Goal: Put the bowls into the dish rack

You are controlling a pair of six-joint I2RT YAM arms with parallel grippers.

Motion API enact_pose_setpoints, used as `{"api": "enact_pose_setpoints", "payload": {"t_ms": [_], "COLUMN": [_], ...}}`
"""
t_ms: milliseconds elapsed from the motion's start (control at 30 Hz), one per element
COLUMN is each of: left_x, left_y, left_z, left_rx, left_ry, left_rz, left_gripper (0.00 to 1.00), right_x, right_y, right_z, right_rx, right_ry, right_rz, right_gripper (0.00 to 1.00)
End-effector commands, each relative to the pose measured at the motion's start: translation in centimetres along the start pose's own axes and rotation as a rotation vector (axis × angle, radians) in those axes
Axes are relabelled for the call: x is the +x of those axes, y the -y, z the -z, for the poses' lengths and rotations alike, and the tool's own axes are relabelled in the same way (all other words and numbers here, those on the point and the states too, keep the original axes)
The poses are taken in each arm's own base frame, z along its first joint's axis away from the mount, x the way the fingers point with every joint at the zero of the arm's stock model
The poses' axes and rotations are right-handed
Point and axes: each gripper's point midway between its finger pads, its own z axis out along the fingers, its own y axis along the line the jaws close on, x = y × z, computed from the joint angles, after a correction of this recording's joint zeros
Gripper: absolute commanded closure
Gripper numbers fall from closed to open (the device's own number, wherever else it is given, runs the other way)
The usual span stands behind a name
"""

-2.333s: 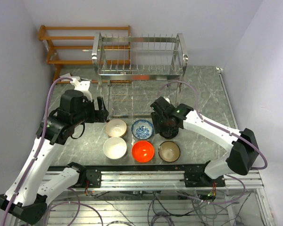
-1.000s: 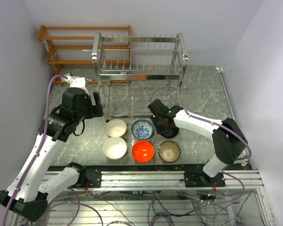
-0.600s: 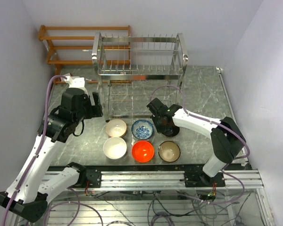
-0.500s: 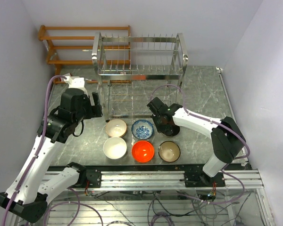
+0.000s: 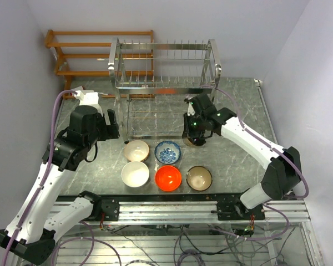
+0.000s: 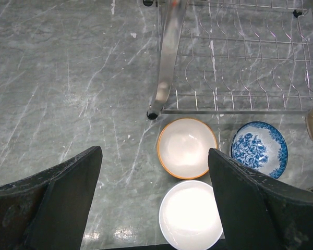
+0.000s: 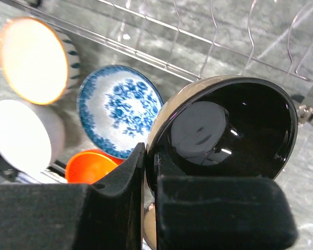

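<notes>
The left gripper (image 6: pixel 154 155) is held open above the table (image 6: pixel 68 78), just left of the rack (image 6: pixel 240 78). Five bowls (image 5: pixel 168 177) are set in two rows before it. The dark bowl (image 7: pixel 229 130) is pinched at its rim by the right gripper (image 7: pixel 146 166), tilted and seemingly lifted, by the rack's lower tier.

The bench (image 5: pixel 245 95) carries dish rack (image 5: pixel 164 69) and wooden shelf (image 5: pixel 80 52) at its far edge, plus cream bowl (image 5: pixel 136 150), patterned bowl (image 5: pixel 167 151), white bowl (image 5: pixel 135 173), red bowl (image 5: pixel 168 177), olive bowl (image 5: pixel 199 177).

Dark bowl (image 7: pixel 235 130) glossy; rack (image 5: pixel 164 66) shiny metal wire.
</notes>
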Motion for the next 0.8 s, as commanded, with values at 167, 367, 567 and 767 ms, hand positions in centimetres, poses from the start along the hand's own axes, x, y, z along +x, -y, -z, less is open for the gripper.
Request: {"api": "enact_pose_setpoints", "payload": {"t_ms": [167, 367, 567, 767], "left_x": [-1.6, -2.2, -2.3, -1.9], "left_y": [-0.2, -0.6, -0.6, -0.9], "left_z": [0.2, 0.8, 0.9, 1.0], "left_rx": [-0.005, -0.022, -0.025, -0.039], "left_ry": [0.068, 0.094, 0.093, 0.085], "left_rz": [0.004, 0.009, 0.014, 0.023], "left_gripper": [0.07, 0.07, 0.07, 0.07], "right_x": [-7.8, -10.1, -10.6, -10.9], "right_y": [-4.8, -7.2, -8.8, -10.9], "right_z": [3.0, 3.3, 2.2, 1.0], "right_rx": [-0.436, -0.599, -0.693, -0.737], "right_ry": [0.219, 0.316, 0.327, 0.342], "right_rz": [-0.090, -0.150, -0.245, -0.277], "right_gripper": [1.00, 1.00, 1.00, 1.00]}}
